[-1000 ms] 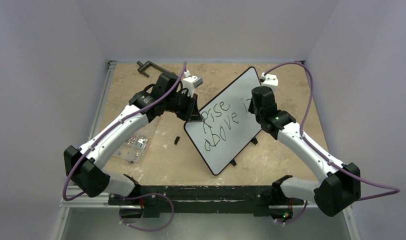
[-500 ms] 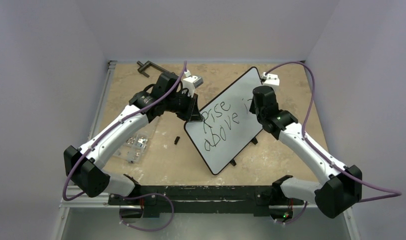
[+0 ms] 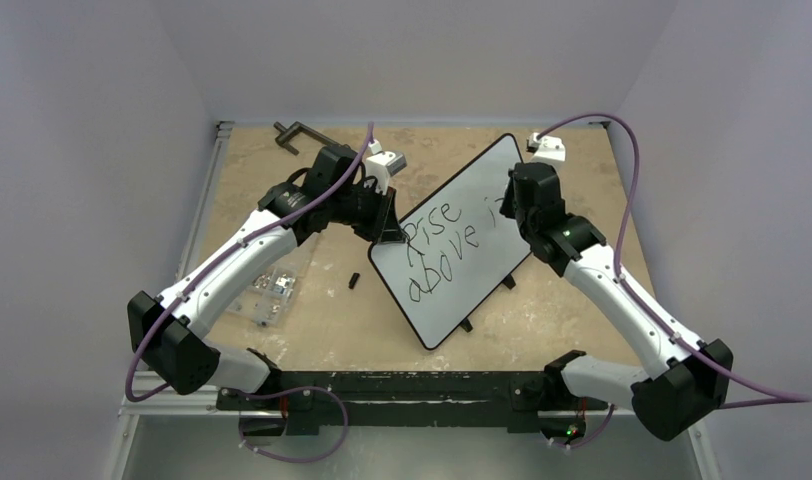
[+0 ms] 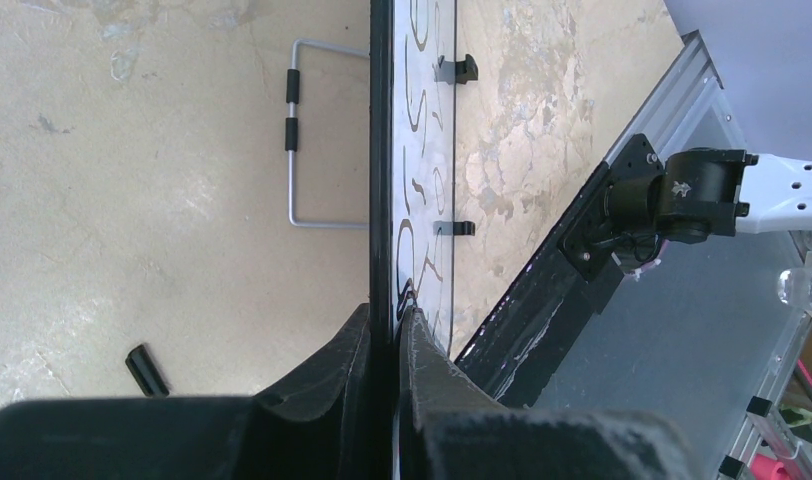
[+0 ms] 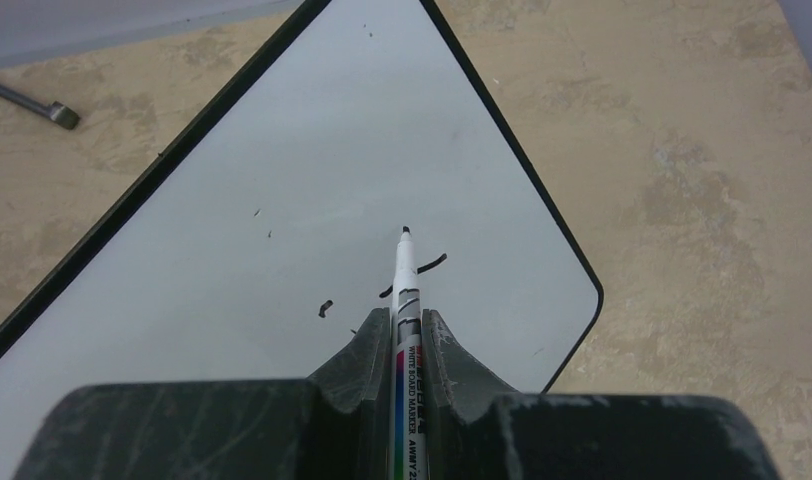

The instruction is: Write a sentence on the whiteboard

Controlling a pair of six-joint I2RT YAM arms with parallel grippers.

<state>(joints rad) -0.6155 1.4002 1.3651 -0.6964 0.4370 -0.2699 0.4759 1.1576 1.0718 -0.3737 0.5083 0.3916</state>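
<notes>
Gripping the whiteboard (image 3: 440, 305) by its left rim, left gripper (image 4: 385, 325) is clamped shut on it. Board lies diagonal at centre of the top view, with the sentence (image 3: 452, 240) "Rise above it" across it. Right gripper (image 5: 395, 330) pinches a marker (image 5: 405, 275), its tip at the board's upper right end; contact unclear.

A smooth, glossy white face inside a thin black rim marks the whiteboard (image 3: 447, 310), set on a mottled tan worktop (image 3: 322, 330) with a matt, stone-like finish. The left claw (image 4: 387, 322) and right claw (image 5: 402, 330) look like grainy, scuffed matt black plastic. The marker (image 5: 406, 290) has a smooth white plastic barrel. The near rail (image 3: 167, 404) is scuffed black metal.
</notes>
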